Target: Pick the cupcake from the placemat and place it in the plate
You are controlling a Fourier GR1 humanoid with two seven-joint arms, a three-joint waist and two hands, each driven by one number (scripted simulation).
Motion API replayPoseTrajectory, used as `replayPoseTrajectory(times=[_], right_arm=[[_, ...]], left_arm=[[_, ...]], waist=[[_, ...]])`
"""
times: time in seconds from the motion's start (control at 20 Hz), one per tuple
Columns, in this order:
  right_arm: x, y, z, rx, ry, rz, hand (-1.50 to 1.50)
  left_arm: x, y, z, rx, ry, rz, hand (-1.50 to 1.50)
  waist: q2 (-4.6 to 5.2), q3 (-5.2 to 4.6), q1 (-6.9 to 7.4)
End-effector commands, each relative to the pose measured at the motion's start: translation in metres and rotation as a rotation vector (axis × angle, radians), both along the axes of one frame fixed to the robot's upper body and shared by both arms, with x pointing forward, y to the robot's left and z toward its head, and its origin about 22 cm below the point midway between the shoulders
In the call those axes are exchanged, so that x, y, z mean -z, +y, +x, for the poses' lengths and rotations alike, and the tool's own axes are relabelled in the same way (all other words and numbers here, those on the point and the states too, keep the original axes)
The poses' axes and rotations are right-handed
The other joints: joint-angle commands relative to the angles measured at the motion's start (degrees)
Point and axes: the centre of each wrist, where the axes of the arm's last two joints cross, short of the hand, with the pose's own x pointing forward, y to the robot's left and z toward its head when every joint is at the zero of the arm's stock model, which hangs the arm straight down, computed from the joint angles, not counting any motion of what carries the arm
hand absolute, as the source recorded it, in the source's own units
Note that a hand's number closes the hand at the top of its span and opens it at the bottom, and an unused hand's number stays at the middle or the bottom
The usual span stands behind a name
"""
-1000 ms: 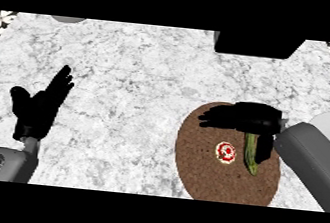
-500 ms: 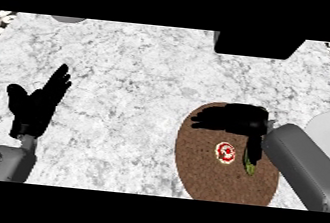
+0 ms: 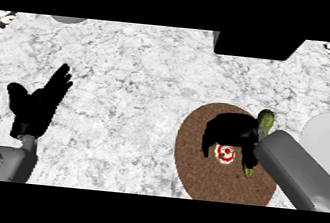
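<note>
1. The right hand [image 3: 233, 130] is hovering over the brown placemat [image 3: 197, 174]. Its fingers [image 3: 210, 134] are arching downward and curling in, starting to close around the cupcake.
2. The cupcake [image 3: 225, 153], red and white on top, is sitting on the placemat just beneath the fingertips, showing in the gap under the arch.
3. The step in hand, as I judge it, is the grasp. It is going best if the fingers are coming straight down either side of the cupcake and closing low on its wrapper, not on the topping.
4. A long green vegetable [image 3: 266, 121] is lying on the placemat on the forearm side of the fingers, just beside the cupcake. The fingers are needing to stay off it, or it may be nudging the cupcake aside.
5. The left hand [image 3: 36, 106] is resting open at the view's left, fingers straight, well apart from the placemat.
6. Containers: a grey rounded rim [image 3: 69, 20] is showing at the far edge of the worktop [image 3: 141, 81], well beyond and left of the right fingers. It may be the plate, though I cannot tell, and nothing is showing in it.
7. A black block [image 3: 256, 46] is standing straight ahead of the fingers; whether it holds anything is hidden.
</note>
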Motion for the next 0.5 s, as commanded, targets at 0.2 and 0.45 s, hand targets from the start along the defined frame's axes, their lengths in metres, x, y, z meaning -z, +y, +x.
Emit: replayPoseTrajectory(times=[0.2,0.45], right_arm=[[-0.007,-0.003,-0.004,-0.044,0.094,0.069,1.5],[0.04,-0.042,-0.02,0.651,0.119,0.093,1.5]], left_arm=[[0.002,0.002,0.001,-0.018,-0.006,0.004,0.0],[0.0,0.021,-0.005,-0.069,-0.003,0.003,0.0]], waist=[[0.57,0.62,-0.17],[0.01,0.62,-3.86]])
